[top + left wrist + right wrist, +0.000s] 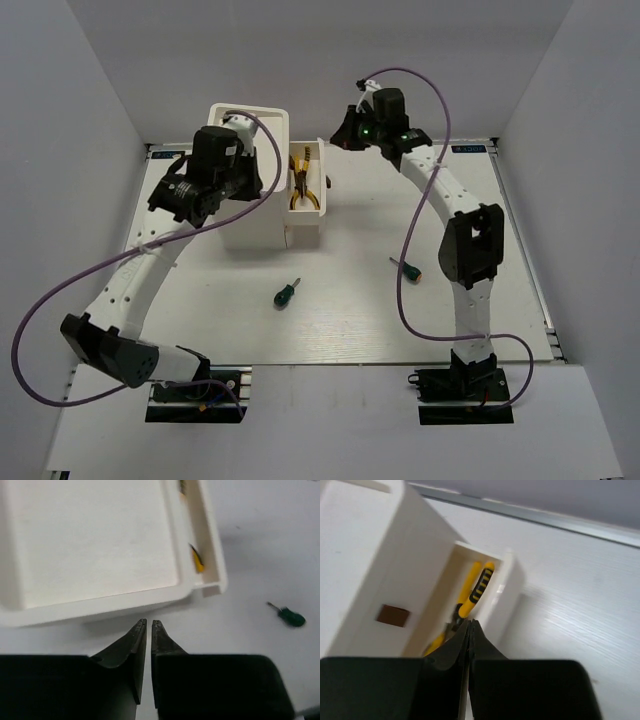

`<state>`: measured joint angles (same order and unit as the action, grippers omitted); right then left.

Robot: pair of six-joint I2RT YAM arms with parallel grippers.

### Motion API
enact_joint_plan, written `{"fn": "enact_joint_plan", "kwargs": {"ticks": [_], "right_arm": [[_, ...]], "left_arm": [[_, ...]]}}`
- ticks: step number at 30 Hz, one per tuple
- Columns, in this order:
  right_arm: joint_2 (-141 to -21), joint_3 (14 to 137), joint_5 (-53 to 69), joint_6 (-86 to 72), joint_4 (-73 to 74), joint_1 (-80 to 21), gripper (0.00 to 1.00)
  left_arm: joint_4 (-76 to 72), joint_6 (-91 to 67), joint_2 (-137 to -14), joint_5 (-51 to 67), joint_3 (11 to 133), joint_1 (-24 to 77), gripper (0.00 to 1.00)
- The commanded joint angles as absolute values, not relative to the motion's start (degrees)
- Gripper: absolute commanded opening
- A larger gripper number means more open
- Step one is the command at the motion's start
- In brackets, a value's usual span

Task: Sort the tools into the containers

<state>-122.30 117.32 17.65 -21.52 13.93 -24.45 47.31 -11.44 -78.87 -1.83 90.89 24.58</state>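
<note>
While the left fingers [125, 652] and right fingers [451, 652] sit together, empty, yellow pliers [303, 182] lie in the pulled-out drawer [305, 228].

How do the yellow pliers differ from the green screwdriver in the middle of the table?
The pliers lie inside the open drawer; the screwdriver lies out on the table. The pliers have yellow-and-black handles; the screwdriver has one green handle. Both are small hand tools lying flat.

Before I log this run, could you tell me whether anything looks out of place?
A green screwdriver and a second green screwdriver lie loose on the table, outside the open drawer holding pliers. Nothing looks damaged.
</note>
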Motion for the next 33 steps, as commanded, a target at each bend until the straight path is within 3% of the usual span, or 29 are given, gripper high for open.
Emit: {"fn": "enact_joint_plan", "kwargs": {"ticks": [1,3,4,7,11,13,17,18,20,22,28,33], "right_arm": [[-118.39,114.45,7.14,-4.32,22.67,-23.29,0.00],[-118.39,113.21,5.37,-0.19,23.46,-23.20,0.00],[-118.39,112.86,5.10,1.91,23.73,-23.29,0.00],[-119.18,111.62,7.02,3.60,24.17,-23.29,0.00],[-120.23,111.53,9.22,5.01,24.26,-23.55,0.04],[-121.20,112.06,11.15,6.06,24.43,-23.64,0.09],[-123.13,112.76,14.32,7.56,23.82,-23.64,0.08],[-123.31,112.76,15.20,7.82,23.64,-23.64,0.06],[-124.01,112.68,15.64,8.35,22.68,-23.64,0.00],[-124.89,113.11,16.52,8.61,22.41,-23.64,0.00],[-127.35,115.14,22.75,6.87,21.72,-24.17,0.00],[-128.23,115.57,31.64,2.04,18.02,-24.79,0.00]], "left_arm": [[51.23,-18.97,-72.52,-23.33,93.69,23.29,0.22],[52.90,-21.69,-71.63,-33.28,95.00,22.76,0.46],[53.78,-23.01,-71.63,-34.70,95.01,22.15,0.50],[53.18,-23.82,-73.47,-36.04,95.54,18.83,0.58],[48.97,-24.35,-75.40,-31.22,95.54,12.33,0.60],[48.34,-24.35,-76.81,-26.73,96.32,9.07,0.62],[45.81,-26.18,-81.82,-14.46,96.33,-3.30,0.62],[45.27,-26.19,-83.57,-12.07,96.33,-5.17,0.58],[44.04,-27.41,-85.33,-6.10,97.47,-9.81,0.39],[43.51,-28.12,-89.18,-1.78,98.17,-12.56,0.22],[31.83,-29.88,-94.65,17.01,91.77,-15.64,0.18],[28.03,-28.31,-101.49,26.69,93.59,-14.51,0.20]]}}
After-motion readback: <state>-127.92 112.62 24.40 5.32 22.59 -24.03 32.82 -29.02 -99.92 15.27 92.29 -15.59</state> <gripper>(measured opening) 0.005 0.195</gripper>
